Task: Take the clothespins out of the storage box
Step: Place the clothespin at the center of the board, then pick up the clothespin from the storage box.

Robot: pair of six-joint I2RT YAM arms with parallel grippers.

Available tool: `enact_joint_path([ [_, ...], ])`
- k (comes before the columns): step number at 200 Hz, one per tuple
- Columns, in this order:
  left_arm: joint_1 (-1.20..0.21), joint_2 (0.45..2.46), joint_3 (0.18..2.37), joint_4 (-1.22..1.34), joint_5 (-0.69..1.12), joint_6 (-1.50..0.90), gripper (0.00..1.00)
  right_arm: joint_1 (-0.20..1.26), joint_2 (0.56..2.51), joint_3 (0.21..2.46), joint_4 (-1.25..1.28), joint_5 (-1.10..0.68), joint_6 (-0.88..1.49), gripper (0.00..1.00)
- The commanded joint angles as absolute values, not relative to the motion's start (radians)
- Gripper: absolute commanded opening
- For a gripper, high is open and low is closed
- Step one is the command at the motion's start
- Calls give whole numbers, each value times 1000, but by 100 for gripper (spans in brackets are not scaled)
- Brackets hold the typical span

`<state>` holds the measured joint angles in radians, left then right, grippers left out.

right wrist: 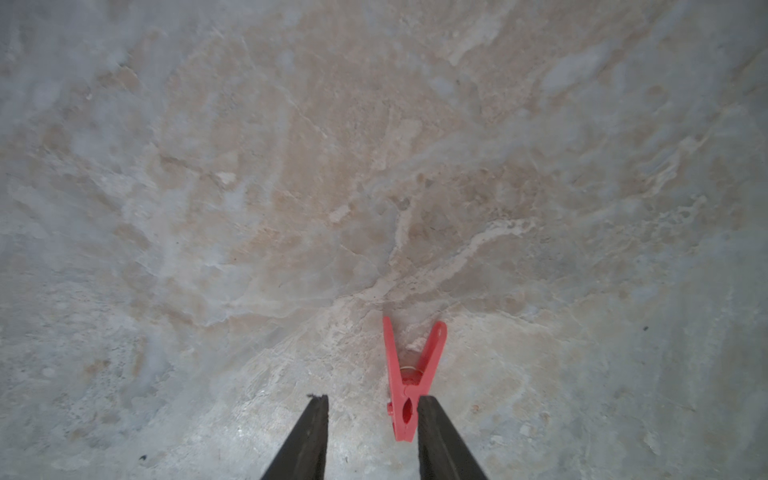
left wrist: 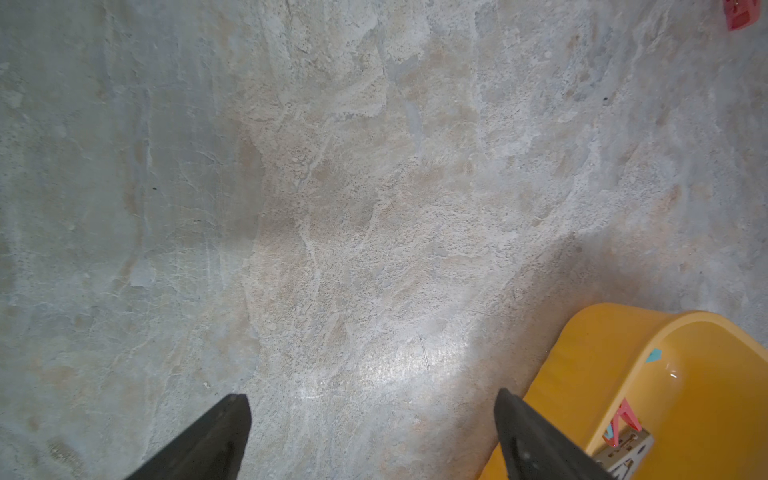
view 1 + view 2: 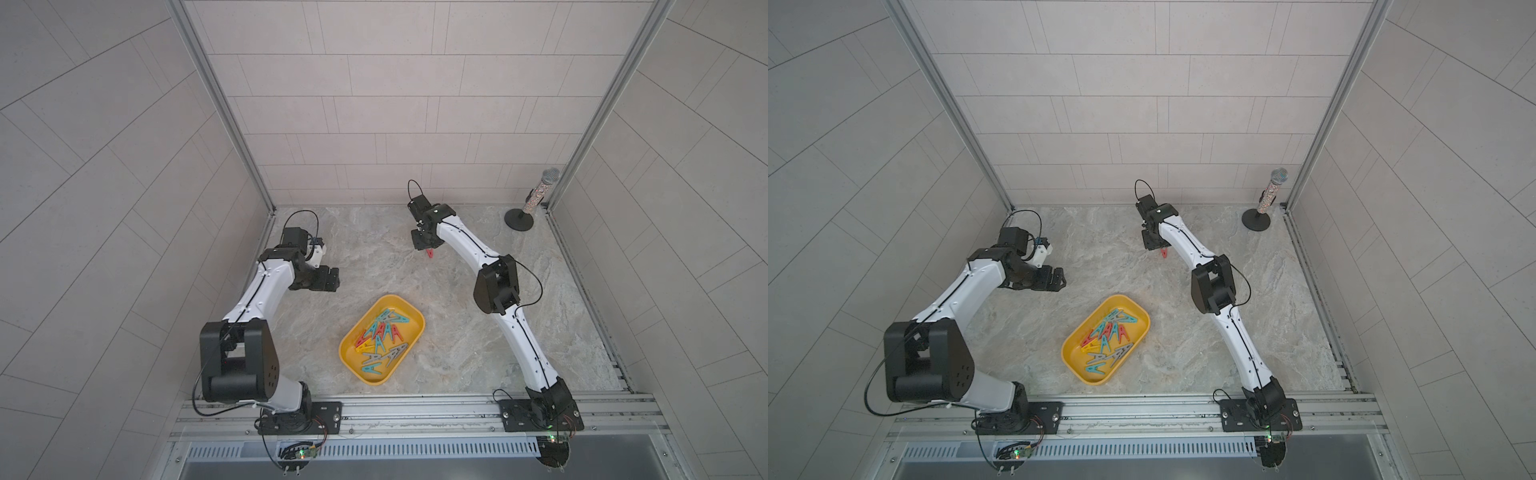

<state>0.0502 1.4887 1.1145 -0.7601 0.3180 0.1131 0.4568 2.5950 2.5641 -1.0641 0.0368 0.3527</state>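
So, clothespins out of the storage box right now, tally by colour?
red clothespin: 1, at the open right gripper
teal: 0
grey: 0
yellow: 0
total: 1; all others lie in the storage box

White links and black joint housings were seen on the left arm and right arm. Black cables were looped outside, and the base plates were apparently screwed down.

Glossy plastic storage box; stone-like tabletop.
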Motion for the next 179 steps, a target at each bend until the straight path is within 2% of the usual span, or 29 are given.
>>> enact_joint_path([
  [1,52,1484,1133,-775,332,127,100,452,2475,2579,-1096,-19,368,39],
  [31,52,1482,1131,-775,341,132,100,464,2344,2486,-1120,-123,337,39],
  [81,52,1489,1135,-776,316,125,100,637,1921,1884,-908,-141,253,39],
  [105,56,1491,1137,-774,300,121,100,750,1789,1683,-851,-137,240,38],
  [143,61,1479,1131,-767,296,119,100,957,1763,1536,-831,-60,246,37],
  [179,62,1475,1131,-765,296,120,100,1009,1816,1445,-760,-81,331,36],
])
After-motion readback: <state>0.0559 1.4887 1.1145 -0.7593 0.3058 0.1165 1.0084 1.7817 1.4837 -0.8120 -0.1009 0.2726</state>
